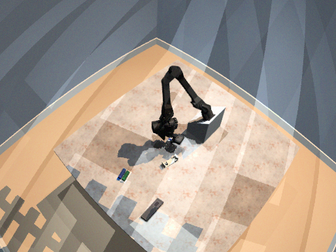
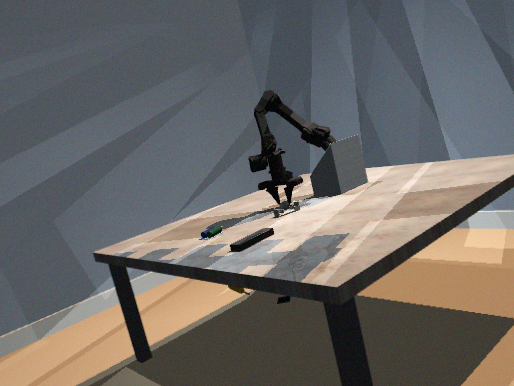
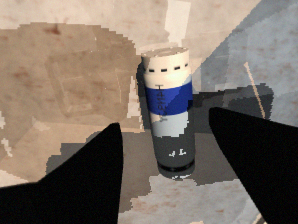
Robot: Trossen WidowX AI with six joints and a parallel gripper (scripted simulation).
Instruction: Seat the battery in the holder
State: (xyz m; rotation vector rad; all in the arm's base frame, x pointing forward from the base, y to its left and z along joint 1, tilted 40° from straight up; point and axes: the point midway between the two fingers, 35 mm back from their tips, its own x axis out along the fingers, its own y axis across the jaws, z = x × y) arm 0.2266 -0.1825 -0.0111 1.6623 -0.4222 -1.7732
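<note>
Currently, the jaws [image 1: 170,140] [image 2: 284,203] stand about half open, low above the desk [image 1: 261,143] [image 2: 400,210] [image 3: 30,112], and they hold nothing. The battery [image 1: 170,140] [image 3: 171,102], white with a blue band, lies on the desk; the wrist view shows it between the two fingertips, with a gap at each side. It is outside the holder [image 1: 169,162] [image 2: 287,212], which is near. Farther away lie one blue cylinder [image 1: 121,174] [image 2: 204,233] and one green cylinder [image 1: 126,176] [image 2: 215,231], side by side, and a dark oblong block [image 1: 152,209] [image 2: 252,239].
</note>
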